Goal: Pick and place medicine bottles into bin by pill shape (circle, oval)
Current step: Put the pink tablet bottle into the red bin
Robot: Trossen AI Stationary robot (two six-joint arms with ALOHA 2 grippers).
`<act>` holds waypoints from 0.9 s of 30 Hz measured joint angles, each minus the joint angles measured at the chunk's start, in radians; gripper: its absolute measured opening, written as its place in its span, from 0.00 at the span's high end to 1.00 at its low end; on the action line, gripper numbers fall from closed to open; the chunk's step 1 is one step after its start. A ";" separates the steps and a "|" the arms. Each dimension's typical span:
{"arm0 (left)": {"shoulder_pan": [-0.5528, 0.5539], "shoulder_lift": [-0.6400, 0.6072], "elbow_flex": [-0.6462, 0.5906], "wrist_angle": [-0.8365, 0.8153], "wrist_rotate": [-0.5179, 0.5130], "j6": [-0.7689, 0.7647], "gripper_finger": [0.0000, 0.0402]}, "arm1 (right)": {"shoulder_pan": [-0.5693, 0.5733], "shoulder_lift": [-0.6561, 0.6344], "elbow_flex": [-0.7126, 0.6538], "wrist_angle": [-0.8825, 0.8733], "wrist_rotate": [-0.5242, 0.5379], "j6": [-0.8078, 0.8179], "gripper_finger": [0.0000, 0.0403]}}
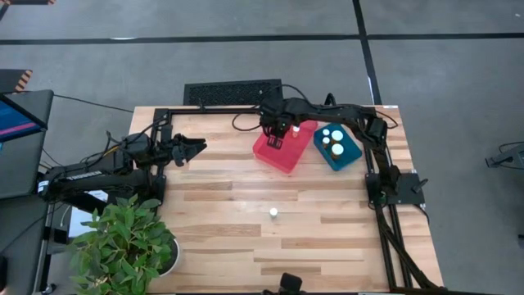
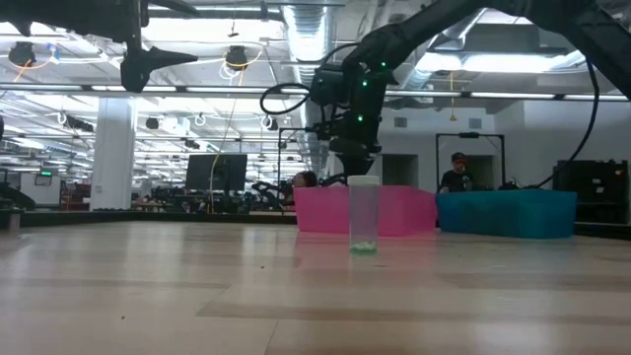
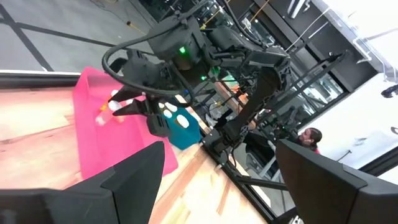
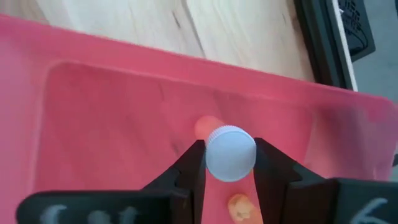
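Orange-bodied, white-capped medicine bottle (image 4: 229,152): clamped upright between right gripper (image 4: 230,163) fingers, directly above pink plastic tray (image 4: 112,112); release downward indicated.

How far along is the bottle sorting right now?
Mostly done, it seems. The blue bin already holds about four white-capped bottles. The right gripper holds an orange bottle over the pink bin. One bottle remains mid-table. The left gripper waits open at the left side.
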 joint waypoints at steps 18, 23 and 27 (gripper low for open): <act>0.000 0.000 0.000 -0.005 0.000 0.000 0.25 | -0.018 -0.001 -0.017 0.025 -0.016 0.005 0.72; 0.000 0.000 0.000 -0.005 0.000 0.000 0.25 | -0.017 -0.001 -0.048 0.026 -0.019 0.005 0.72; 0.000 0.000 0.000 -0.005 0.000 0.000 0.25 | -0.017 -0.001 -0.050 0.029 -0.019 0.005 0.72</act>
